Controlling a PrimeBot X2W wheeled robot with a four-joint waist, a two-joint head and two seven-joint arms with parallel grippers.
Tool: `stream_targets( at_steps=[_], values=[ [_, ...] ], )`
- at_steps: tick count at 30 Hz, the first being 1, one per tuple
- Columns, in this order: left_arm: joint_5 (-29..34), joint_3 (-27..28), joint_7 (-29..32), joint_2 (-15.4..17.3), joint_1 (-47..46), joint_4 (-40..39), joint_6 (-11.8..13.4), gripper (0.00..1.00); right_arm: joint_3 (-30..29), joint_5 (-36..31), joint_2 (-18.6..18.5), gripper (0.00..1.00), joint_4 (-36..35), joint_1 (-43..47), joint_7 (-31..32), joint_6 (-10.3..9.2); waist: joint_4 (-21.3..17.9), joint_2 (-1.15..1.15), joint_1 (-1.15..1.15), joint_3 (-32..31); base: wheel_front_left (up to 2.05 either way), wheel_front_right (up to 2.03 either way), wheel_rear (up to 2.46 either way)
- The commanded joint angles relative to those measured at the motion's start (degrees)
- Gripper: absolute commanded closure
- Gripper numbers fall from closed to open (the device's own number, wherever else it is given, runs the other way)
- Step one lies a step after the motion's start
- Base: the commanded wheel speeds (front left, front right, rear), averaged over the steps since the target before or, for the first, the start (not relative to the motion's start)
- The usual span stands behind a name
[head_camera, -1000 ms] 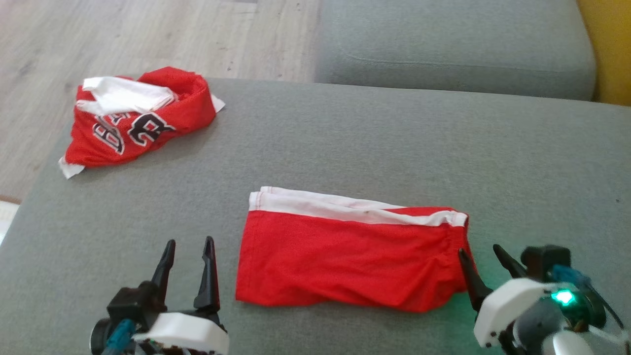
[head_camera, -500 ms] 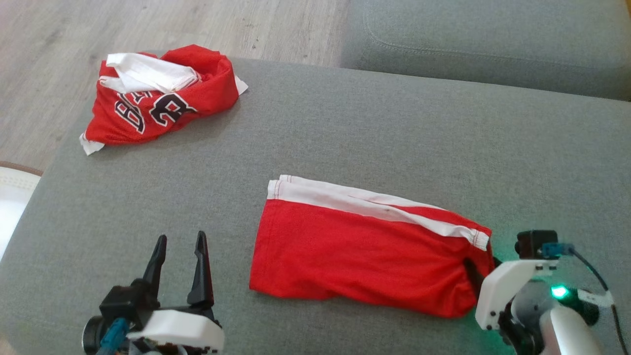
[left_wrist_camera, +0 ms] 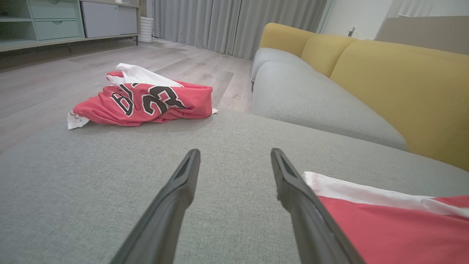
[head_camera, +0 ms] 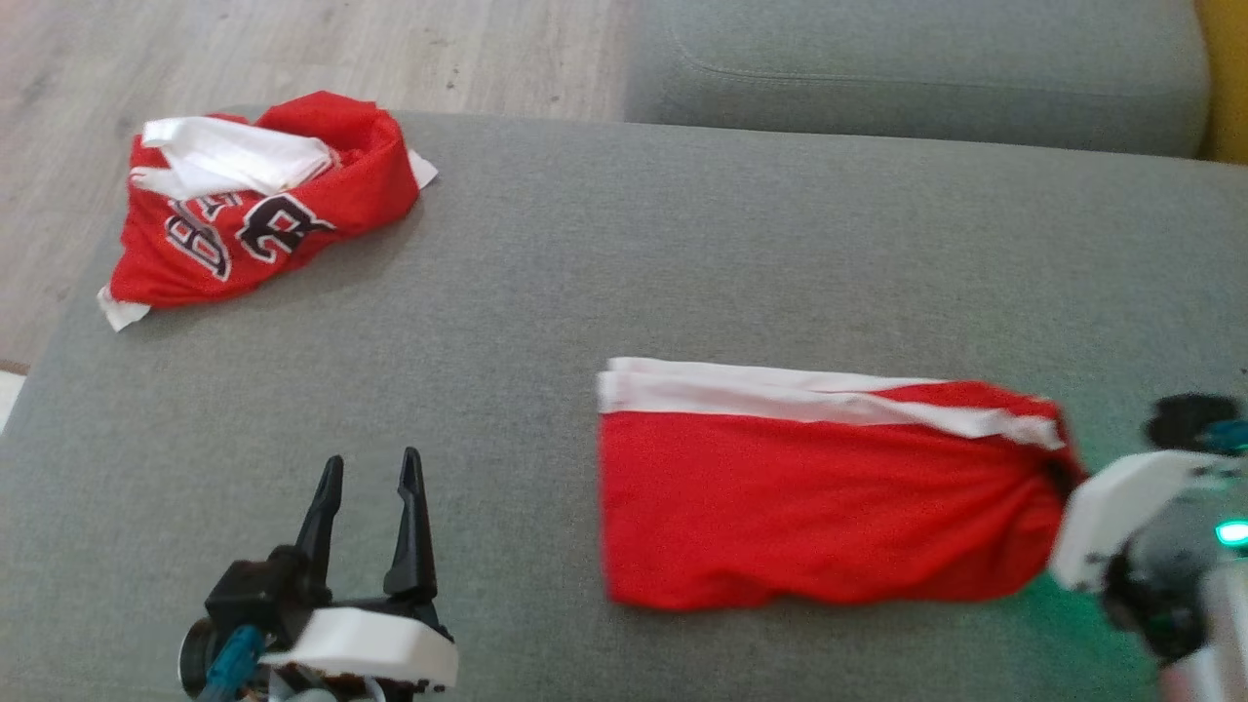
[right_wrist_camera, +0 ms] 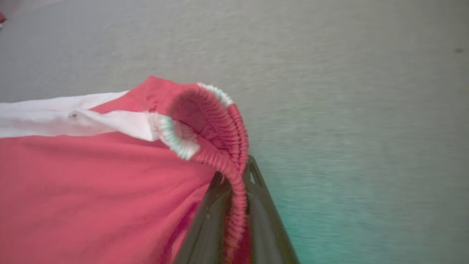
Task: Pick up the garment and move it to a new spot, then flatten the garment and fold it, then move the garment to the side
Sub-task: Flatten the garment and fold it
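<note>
At the far left a crumpled jersey lies near the edge of the sofa. Nearer us, our left tool stands with its fingers spread wide, holding nothing. Right of it, well apart from the jersey, the shorts lie folded flat on the sofa, white stripe along the far side. We judge them light, soft and limp: thin cloth that slides easily and would trail or come unfolded if pulled from one end. The ribbed elastic waistband looks the firmest place to take hold. At the right end our right tool is pinched shut on that waistband. The head view is blurred there and cloth covers the fingertips, so the grip perhaps takes both layers; we cannot tell.
</note>
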Motion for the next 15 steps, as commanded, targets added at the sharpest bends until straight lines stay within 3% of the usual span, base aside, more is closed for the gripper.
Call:
stream_targets(
  at_steps=[1,5,15],
  values=[
    [0.4,2.4,-0.6,0.6,-2.6,-1.7,-0.2,0.00,-0.4,0.5,-2.3,1.00,-3.4,-1.6,0.9,0.43,-0.5,0.00,0.00,0.1,0.00,0.00,0.00],
    [0.4,2.3,-0.6,0.4,-2.7,-1.4,-0.3,0.00,-2.5,1.5,-4.0,1.00,-6.9,0.1,3.4,0.43,-1.3,0.00,0.00,0.2,0.00,0.00,0.00],
    [0.7,2.2,-0.6,0.2,-3.5,-1.2,-0.6,0.00,2.0,12.5,1.2,1.00,-16.8,3.6,8.2,0.43,-1.5,0.00,0.00,1.1,0.00,0.00,0.00]
  ],
)
